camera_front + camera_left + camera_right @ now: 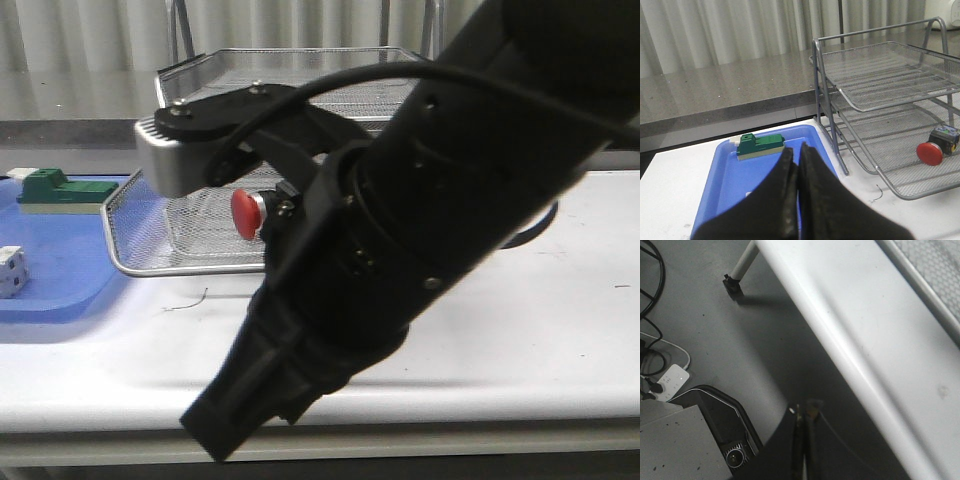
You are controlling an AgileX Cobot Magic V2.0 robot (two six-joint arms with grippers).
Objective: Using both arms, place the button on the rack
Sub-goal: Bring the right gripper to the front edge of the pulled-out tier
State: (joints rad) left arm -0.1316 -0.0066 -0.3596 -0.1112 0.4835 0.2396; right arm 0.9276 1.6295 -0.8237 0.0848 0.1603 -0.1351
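The button (247, 213), with its red cap, lies on its side in the bottom pulled-out tray of the silver wire rack (140, 262). It also shows in the left wrist view (935, 148), inside the rack (865, 105). My right arm fills the front view; its gripper (215, 430) points down past the table's front edge and is shut and empty (806, 407). My left gripper (797, 150) is shut and empty above the blue tray, left of the rack. It is not visible in the front view.
A flat blue tray (60, 290) at the left holds a green-and-beige block (55, 188) and a white cube (10, 270); tray (730, 175) and block (760, 145) show in the left wrist view. The right wrist view shows floor, cables and the table edge (850, 340).
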